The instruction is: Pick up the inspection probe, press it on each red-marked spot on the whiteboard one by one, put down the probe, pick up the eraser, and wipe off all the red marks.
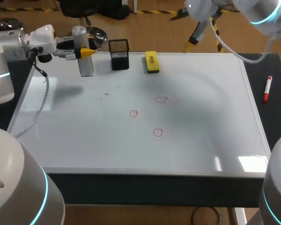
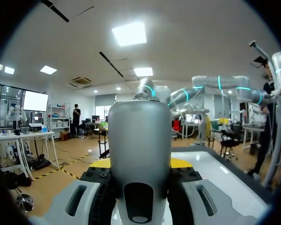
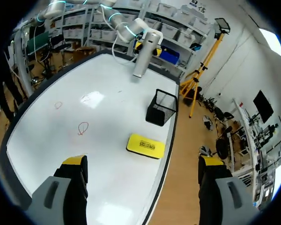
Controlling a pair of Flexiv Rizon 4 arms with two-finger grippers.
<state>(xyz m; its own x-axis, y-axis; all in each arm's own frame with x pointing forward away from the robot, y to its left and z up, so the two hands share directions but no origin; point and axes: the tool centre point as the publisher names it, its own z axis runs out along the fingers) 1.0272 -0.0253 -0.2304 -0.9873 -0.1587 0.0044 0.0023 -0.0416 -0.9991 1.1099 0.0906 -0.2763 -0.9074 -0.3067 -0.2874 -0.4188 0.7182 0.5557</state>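
The inspection probe (image 1: 85, 63), a grey cylinder, stands upright over the far left of the whiteboard (image 1: 201, 117), and my left gripper (image 1: 85, 52) is shut on it. In the left wrist view the probe (image 2: 139, 140) fills the gap between the yellow-tipped fingers (image 2: 99, 163). Three red marks (image 1: 162, 99) (image 1: 134, 113) (image 1: 158, 132) lie mid-board. The yellow eraser (image 1: 151, 62) rests at the far edge. My right gripper (image 3: 143, 161) hangs open, high up beyond the board's far edge, to the right of the eraser (image 3: 145, 146), with nothing between its fingers. My right arm (image 1: 253, 11) comes in at the far right.
A black mesh holder (image 1: 119, 54) stands between the probe and the eraser. A red marker (image 1: 267, 89) lies on the dark tabletop to the right of the board. A round metal dish (image 1: 99, 36) sits behind the probe.
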